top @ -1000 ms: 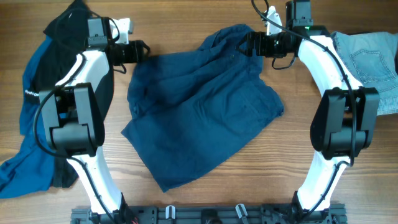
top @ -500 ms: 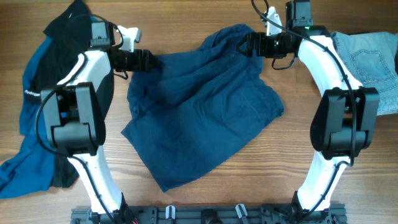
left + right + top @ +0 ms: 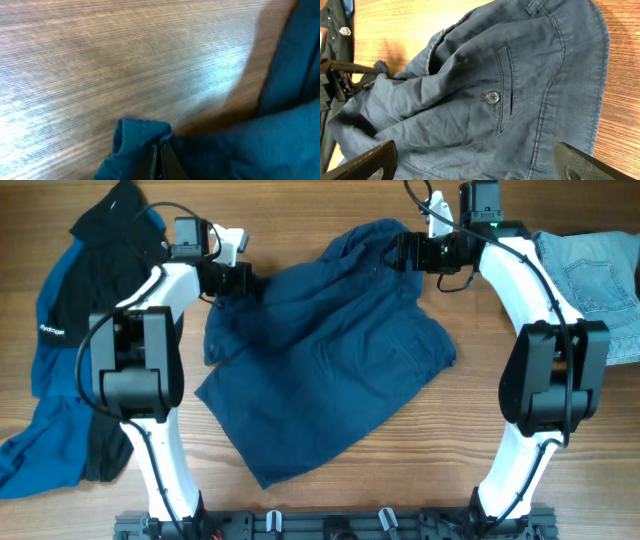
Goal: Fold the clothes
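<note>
1. Left wrist view: the left pincer (image 3: 161, 155) is closed tight on a small fold at the edge of the dark blue shorts (image 3: 330, 360). The rest of the shorts spreads away from its tip, on the wooden table (image 3: 100, 60).
2. The right pincer (image 3: 402, 250) stands wide open and holds nothing. The waistband and a buttoned pocket (image 3: 493, 96) lie directly under it, between its fingers.
3. I think the left grip is thin: only a little cloth is caught, so a strong pull may let it slip out.
4. With only one side held, lifting could drag and bunch the shorts. The cloth under the right pincer is wrinkled, so closing there may take several layers.
5. Behind the left pincer lies the black and blue jacket (image 3: 70, 330). Its small white logo (image 3: 342, 31) is too small to read. On the jeans (image 3: 590, 280), behind the right pincer, I can read no label.
</note>
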Robot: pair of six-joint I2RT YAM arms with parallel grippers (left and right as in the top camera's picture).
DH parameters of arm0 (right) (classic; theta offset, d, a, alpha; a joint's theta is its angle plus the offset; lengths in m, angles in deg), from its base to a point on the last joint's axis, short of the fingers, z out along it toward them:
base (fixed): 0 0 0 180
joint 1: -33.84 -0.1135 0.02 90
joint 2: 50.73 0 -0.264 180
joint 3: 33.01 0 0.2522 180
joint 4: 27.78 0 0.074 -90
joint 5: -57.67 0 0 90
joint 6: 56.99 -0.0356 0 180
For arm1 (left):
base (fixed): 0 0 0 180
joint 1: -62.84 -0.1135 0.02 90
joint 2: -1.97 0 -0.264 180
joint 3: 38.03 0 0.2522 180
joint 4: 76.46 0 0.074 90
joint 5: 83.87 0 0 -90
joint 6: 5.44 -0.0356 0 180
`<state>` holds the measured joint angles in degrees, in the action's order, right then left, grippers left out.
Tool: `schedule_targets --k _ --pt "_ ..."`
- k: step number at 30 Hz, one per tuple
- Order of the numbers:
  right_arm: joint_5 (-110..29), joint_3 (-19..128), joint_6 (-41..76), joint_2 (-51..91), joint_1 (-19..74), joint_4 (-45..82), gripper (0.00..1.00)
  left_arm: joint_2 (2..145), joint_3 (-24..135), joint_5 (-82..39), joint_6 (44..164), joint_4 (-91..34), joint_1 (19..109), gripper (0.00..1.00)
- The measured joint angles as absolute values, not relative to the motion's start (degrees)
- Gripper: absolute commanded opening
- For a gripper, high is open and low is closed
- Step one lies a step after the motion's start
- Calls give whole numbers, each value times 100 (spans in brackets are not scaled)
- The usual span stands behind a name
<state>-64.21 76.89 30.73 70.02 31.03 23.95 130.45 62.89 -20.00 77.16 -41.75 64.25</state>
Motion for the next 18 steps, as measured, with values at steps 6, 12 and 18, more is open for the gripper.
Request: schedule_targets --k 6,12,18 --pt "-6336 7689 3073 7002 3103 2393 99 13056 6470 -1146 8216 -4476 6454 4" --pt "-6270 7689 3073 7002 3103 2391 100 13076 7189 -372 8343 -5053 6421 7" --pt "-6228 7689 3070 7002 3103 2218 100 13076 7467 155 8566 -5056 6417 100"
